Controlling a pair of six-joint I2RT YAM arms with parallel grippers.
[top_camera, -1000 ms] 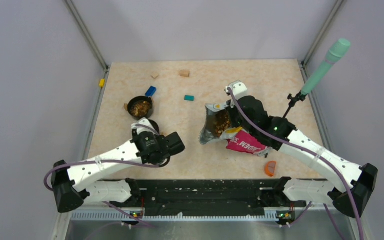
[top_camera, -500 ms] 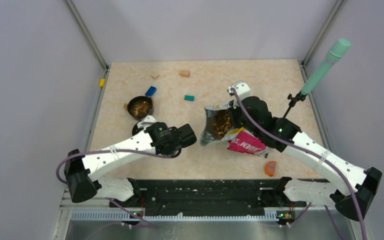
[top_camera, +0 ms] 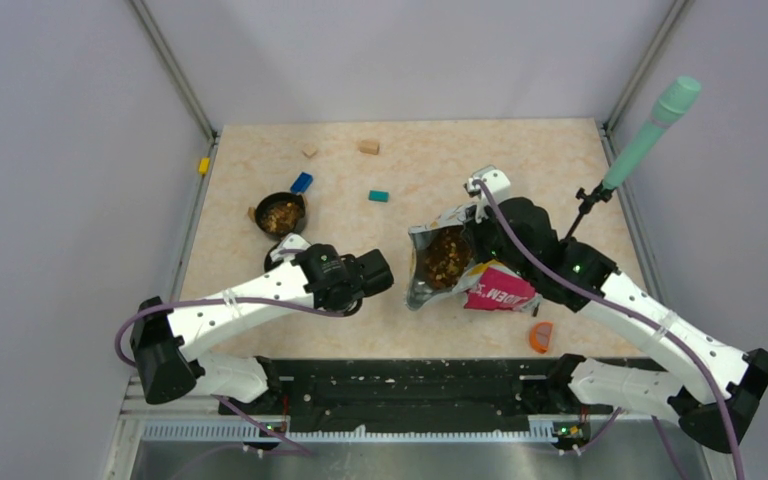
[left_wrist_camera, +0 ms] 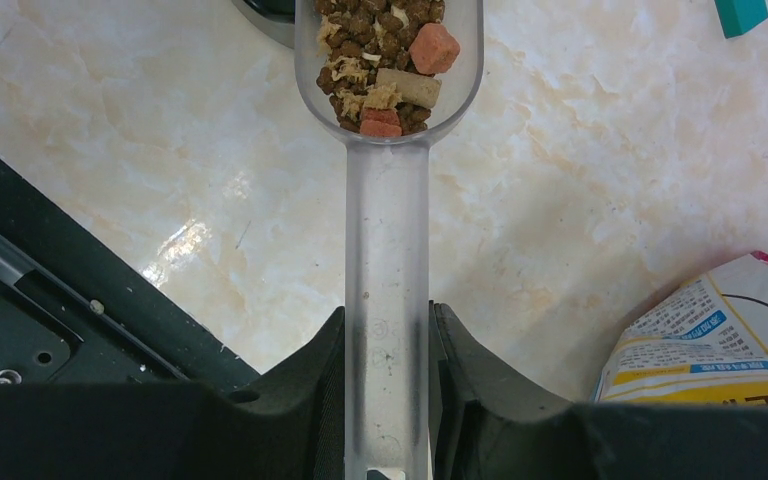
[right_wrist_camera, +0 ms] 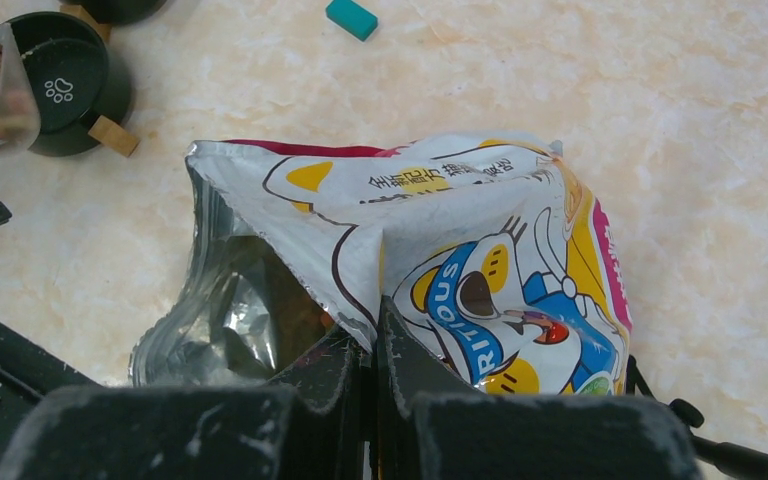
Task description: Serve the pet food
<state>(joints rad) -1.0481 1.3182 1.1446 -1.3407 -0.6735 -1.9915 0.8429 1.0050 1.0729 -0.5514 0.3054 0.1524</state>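
Marbled beige stone-print covers the table (top_camera: 580, 170), and the largest thing on it is the glossy cartoon-cat bag (right_wrist_camera: 480, 260), lying right of centre with its mouth gaping toward the left arm. The right gripper (right_wrist_camera: 372, 350) is pinched fully closed on a fold at the bag's upper lip, holding the mouth open. A black bowl (top_camera: 260, 215) stands at the left rear. A dark round container with a white paw print (right_wrist_camera: 65, 95) sits nearer the left arm. The left gripper (left_wrist_camera: 388, 350) is clamped narrowly on the handle of a clear plastic scoop (left_wrist_camera: 388, 230), held level above the tabletop, its head at the container's edge. The pet food (left_wrist_camera: 380, 60) fills the scoop head – brown pellets with a few pink and tan chunks; more shows inside the bag and in the black bowl. Small blocks lie scattered at the back – a teal block (top_camera: 378, 196), a blue block (top_camera: 301, 182) and two tan blocks (top_camera: 368, 147).
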